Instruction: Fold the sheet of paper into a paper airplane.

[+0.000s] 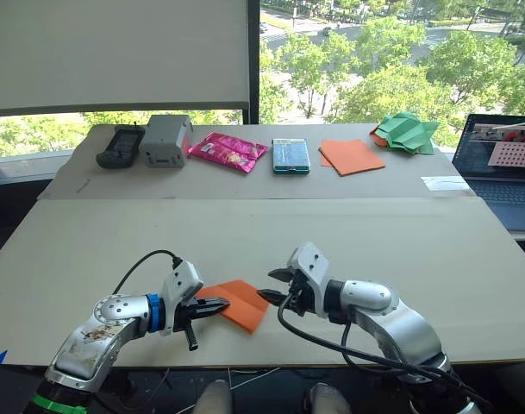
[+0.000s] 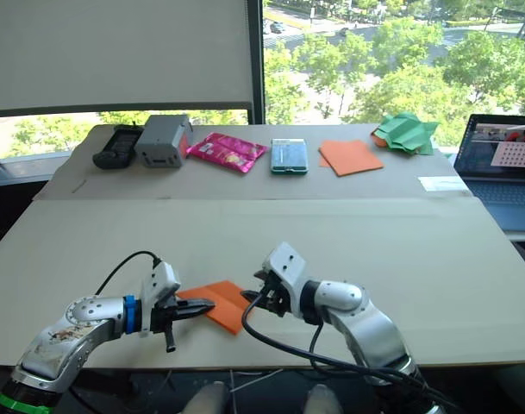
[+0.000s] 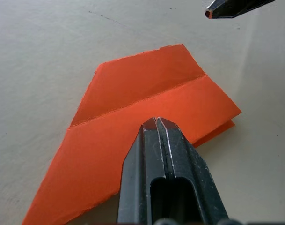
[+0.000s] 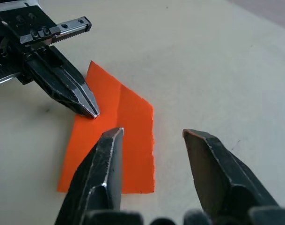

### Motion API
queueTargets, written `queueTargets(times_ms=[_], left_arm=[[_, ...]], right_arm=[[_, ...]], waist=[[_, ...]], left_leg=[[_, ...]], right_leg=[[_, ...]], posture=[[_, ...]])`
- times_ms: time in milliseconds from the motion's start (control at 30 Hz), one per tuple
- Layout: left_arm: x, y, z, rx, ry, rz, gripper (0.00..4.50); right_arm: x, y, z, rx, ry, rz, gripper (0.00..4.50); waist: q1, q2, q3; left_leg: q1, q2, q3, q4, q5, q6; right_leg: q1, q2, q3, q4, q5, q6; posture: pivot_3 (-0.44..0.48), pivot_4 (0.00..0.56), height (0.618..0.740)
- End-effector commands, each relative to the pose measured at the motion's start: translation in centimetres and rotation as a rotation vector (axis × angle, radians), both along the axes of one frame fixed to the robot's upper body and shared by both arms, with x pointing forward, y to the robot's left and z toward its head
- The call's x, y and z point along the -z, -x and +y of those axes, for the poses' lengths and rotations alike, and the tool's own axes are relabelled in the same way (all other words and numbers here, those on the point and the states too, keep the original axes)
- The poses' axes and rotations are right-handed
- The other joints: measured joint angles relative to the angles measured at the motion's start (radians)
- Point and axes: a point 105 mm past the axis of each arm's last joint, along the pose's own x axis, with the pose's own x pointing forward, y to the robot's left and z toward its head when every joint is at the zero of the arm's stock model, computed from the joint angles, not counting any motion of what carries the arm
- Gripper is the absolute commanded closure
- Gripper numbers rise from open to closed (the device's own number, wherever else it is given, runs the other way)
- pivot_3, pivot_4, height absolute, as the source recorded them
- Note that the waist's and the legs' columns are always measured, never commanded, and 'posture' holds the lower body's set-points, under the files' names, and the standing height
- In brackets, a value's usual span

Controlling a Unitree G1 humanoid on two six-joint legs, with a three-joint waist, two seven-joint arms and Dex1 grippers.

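Mid-fold step judged: paper (image 1: 236, 304) lies creased, folded over, at near edge of surface (image 1: 400, 241) between grippers. Left gripper (image 1: 221, 304) clenched, tip pressed on flap; right gripper (image 4: 151, 136) released — next, edge to be pinched.

Bright daylight from the window (image 1: 391, 60) behind the table (image 1: 271, 233); trees outside green and clearly visible. Blind (image 1: 115, 52) evenly lit and pale. Soft, faint shadows on the tabletop, darkest under the left gripper (image 4: 93, 112) and beside the paper (image 3: 147, 112). Mild glare on the phone (image 1: 290, 155) and laptop (image 1: 503, 155). Head views sharp in the middle, slightly soft at the edges. Close fingers (image 4: 217, 173) clear in the right wrist view; paper creases crisp in the left wrist view.
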Motion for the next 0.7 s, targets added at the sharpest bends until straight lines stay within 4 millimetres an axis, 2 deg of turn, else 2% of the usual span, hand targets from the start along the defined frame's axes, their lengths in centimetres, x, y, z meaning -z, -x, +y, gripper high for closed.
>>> queueTargets(times_ms=[33,67,233,333,467,700], left_arm=[[-1.1,0.1,-0.3,0.007,0.02,-0.032,4.5],[-1.1,0.1,-0.3,0.008,0.02,-0.032,4.5],[-1.1,0.3,-0.3,0.008,0.024,-0.03,4.5],[-1.1,0.3,-0.3,0.007,0.024,-0.028,4.5],[-1.1,0.4,-0.3,0.008,0.025,-0.025,4.5],[-1.1,0.5,-0.3,0.003,0.025,-0.024,4.5]], right_arm=[[0.1,0.4,-0.4,0.054,-0.054,0.151,0.71],[0.4,0.4,-0.6,0.069,-0.063,0.184,0.37],[1.6,0.7,-1.2,0.138,-0.106,0.365,0.37],[1.6,1.4,-0.9,0.136,-0.184,0.496,0.37],[2.4,2.1,-0.5,0.146,-0.2,0.605,0.37],[2.1,1.1,0.8,0.19,-0.328,0.701,0.37]], waist=[[0.0,0.0,0.0],[0.0,0.001,0.0],[0.0,0.001,0.0],[0.0,0.001,0.0],[-0.001,0.003,0.0],[-0.01,0.007,0.0]], left_leg=[[-0.001,0.0,0.0,0.0,0.0,0.0],[-0.001,0.0,0.0,0.0,0.0,0.0],[-0.001,0.0,0.0,0.0,0.0,0.0],[-0.001,0.0,0.0,0.0,0.0,0.0],[-0.001,0.0,0.0,0.0,0.0,0.0],[-0.001,0.0,0.0,-0.001,0.0,0.0]], right_leg=[[0.0,0.0,0.0,0.0,0.0,0.0],[-0.001,0.0,0.0,0.0,0.0,0.0],[-0.002,0.0,0.0,0.0,0.0,0.0],[-0.002,0.0,0.0,0.0,0.0,0.0],[-0.002,0.0,0.0,0.0,0.0,0.0],[-0.004,0.0,0.0,0.0,0.0,0.0]], posture=[[0.0,0.15,0.702],[0.0,0.15,0.702],[0.0,0.15,0.702],[0.0,0.15,0.702],[0.0,0.15,0.702],[0.0,0.15,0.702]])
